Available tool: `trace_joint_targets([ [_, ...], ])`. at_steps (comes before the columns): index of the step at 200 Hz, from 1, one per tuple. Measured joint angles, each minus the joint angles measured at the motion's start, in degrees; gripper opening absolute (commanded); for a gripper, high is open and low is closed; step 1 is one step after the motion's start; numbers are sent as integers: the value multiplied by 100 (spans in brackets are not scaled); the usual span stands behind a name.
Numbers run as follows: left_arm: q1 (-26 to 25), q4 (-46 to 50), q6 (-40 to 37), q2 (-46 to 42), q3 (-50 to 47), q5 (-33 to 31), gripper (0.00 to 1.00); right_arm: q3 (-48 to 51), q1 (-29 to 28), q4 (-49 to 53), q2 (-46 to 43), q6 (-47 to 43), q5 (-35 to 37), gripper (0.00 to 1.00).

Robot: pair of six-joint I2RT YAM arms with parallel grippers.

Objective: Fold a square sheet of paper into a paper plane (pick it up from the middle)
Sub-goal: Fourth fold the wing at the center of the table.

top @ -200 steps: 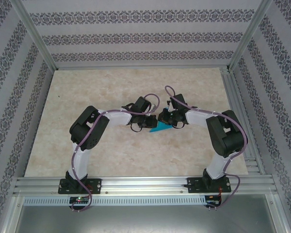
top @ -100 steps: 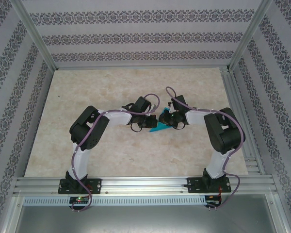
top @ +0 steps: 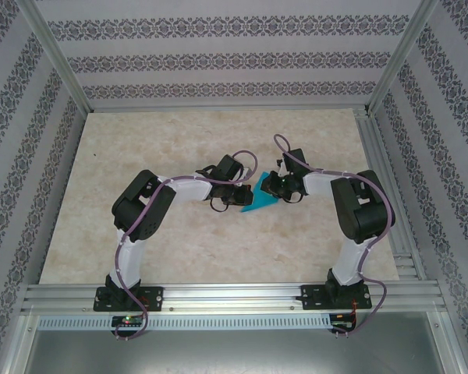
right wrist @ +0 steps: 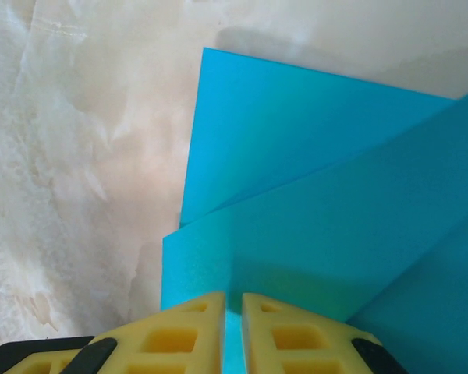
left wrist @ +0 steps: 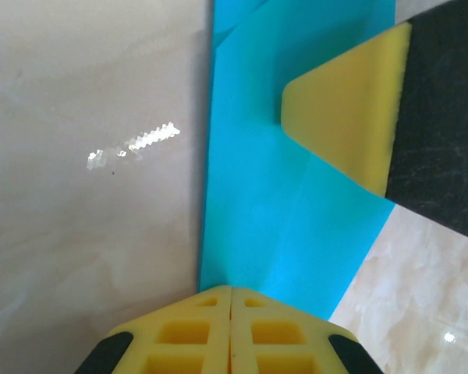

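The square sheet of paper [top: 257, 202], partly folded, is sitting near the middle of the table [top: 140, 156]. The left gripper [left wrist: 231, 292] is pinching one edge with its fingers fully together, and the right gripper [right wrist: 234, 300] is slightly open over the paper. A clean crease is calling for aligned layers and even tension.

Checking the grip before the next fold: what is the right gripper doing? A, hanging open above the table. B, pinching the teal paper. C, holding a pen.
A: in the right wrist view the right gripper is slightly open over the teal paper.
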State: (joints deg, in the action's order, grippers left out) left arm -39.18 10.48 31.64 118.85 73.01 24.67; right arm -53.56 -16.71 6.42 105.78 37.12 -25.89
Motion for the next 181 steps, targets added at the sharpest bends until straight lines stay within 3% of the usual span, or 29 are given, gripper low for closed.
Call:
trace_joint_targets([
  [181,-2,55,-129,0,20,-17,8,-293,693,83,133,-85,52,15],
])
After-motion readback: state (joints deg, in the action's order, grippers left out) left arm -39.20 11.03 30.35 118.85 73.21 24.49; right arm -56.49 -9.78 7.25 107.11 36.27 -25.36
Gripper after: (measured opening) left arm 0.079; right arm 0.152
